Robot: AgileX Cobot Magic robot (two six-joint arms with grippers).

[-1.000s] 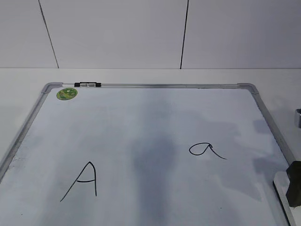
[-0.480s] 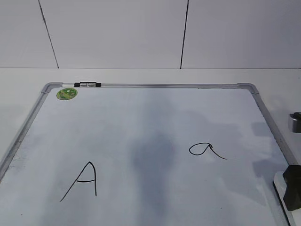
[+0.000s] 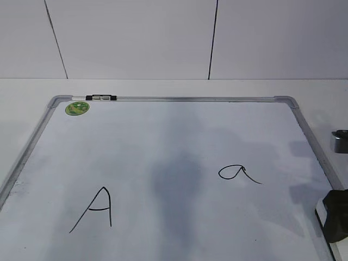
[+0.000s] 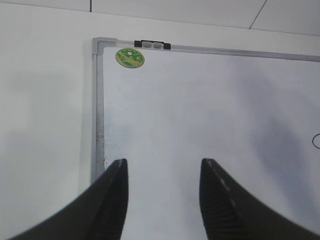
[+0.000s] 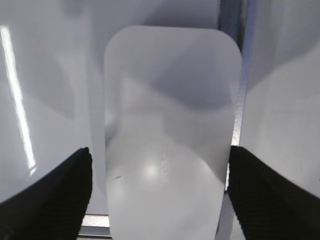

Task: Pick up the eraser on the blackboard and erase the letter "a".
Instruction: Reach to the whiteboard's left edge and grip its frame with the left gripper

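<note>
You see the left pincer (image 4: 162, 200) as two matte black fingers (image 4: 112, 205), broad at the base and narrowing to blunt, rounded tips; their inner faces carry fine ribbing, plainest on the right-hand finger; the right pincer (image 5: 160, 200) shows you only two black finger wedges (image 5: 50, 200) at the lower corners of its wrist view, smooth and dark, with no markings you can read; in the exterior view, you glimpse a black part (image 3: 337, 217) and a small grey metallic piece (image 3: 340, 141) at the right edge.

White bench (image 3: 22, 103) under a pale tiled wall, the blackboard (image 3: 179, 99) lying flat on it, silver frame, grey corners, bench bare along the board's left side
</note>
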